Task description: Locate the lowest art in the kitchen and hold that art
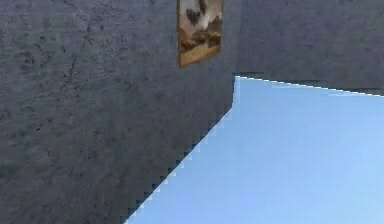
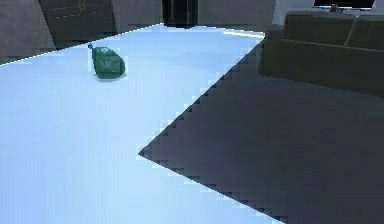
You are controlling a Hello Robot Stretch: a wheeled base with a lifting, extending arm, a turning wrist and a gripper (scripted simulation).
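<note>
Task's art: a tall rectangular wall picture [image 1: 200,30] in brown and orange, with pale and dark shapes on it, is hanging at the top of the forward view. The frame's upper edge is cutting off its top. What it depicts is too small to tell.
Its wall: a rough, mottled dark grey wall [image 1: 90,100] is carrying the wall picture. It is running from the forward view's left toward a corner just right of the picture.
Far wall: a second, smoother dark grey wall [image 1: 310,45] is meeting the first at that corner and is spanning the forward view's upper right.
Floor: a smooth pale blue floor [image 1: 290,160] is spreading out below both walls. The wall picture is hanging well above it.
Green thing: a small, rounded, glassy green object [image 2: 105,63] is lying on the pale blue floor in the arm side view's upper left. Its kind cannot be told.
Sofa: a dark brown, boxy sofa [image 2: 320,45] is standing at the arm side view's upper right, well apart from the green object.
Dark unit: a black upright cabinet-like block [image 2: 183,10] is standing at the arm side view's top middle, between the green object and the sofa but farther back.
Jaws: how they are standing cannot be told from these pictures.
</note>
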